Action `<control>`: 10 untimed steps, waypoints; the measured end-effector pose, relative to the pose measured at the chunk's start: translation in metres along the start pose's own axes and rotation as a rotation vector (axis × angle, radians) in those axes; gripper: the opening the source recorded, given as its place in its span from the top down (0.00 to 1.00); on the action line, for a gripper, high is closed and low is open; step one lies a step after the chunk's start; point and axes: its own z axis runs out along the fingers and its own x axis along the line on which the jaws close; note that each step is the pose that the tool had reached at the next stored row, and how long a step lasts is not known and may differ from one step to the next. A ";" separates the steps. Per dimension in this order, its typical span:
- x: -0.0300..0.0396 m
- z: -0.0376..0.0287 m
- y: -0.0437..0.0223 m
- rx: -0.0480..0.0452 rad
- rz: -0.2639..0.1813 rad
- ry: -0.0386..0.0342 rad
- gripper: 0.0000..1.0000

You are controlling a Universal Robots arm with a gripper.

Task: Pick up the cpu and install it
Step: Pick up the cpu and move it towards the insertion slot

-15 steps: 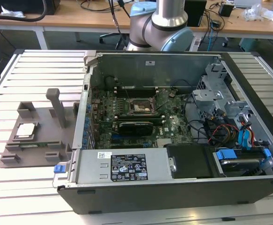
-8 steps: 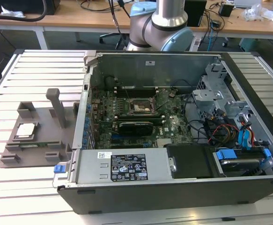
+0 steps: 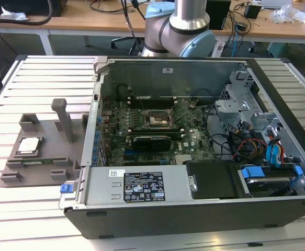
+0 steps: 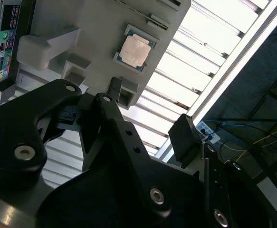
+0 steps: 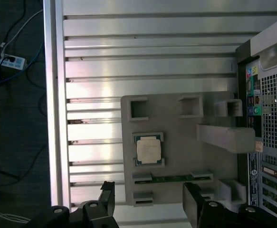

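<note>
Fingers [image 5: 108, 199] are hanging partly open over the grey holder [image 5: 186, 118], and they are holding nothing. In the first wrist view the two black tips are standing well apart, with an edge of the holder showing between them. They are not touching the cpu [image 5: 148, 149].

The cpu is lying flat in its own square pocket in the holder, with its shiny side up. In the first wrist view a long green memory stick [image 5: 174, 179] is lying in a slot just beside it, between the cpu and the fingers. In the second wrist view the cpu is sitting in the same pocket, past the black arms of the gripper.

In the exterior view the holder is resting on the slatted metal surface [image 3: 42, 78], just beside the open computer case [image 3: 194, 214], on the exterior view's left. The cpu is sitting in the left part of the holder. A tall grey post [image 3: 63, 117] is sticking up from the holder, nearer to the case.

Inside the case the green motherboard [image 3: 191, 138] is lying flat. The black square socket [image 3: 157, 121] is sitting near its middle, well apart from the cpu. A grey power supply box [image 3: 136, 185] with labels is filling the near side of the case. The robot arm [image 3: 181, 23] is rising behind the far wall of the case.
</note>
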 end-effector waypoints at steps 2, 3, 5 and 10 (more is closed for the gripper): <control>0.0000 0.0007 0.0000 0.0001 0.000 0.0002 0.32; 0.0000 0.0009 0.0000 0.0002 0.000 0.0003 0.32; 0.0000 0.0016 0.0000 0.0003 0.000 0.0002 0.32; 0.0001 0.0038 0.0000 0.0003 0.000 0.0002 0.32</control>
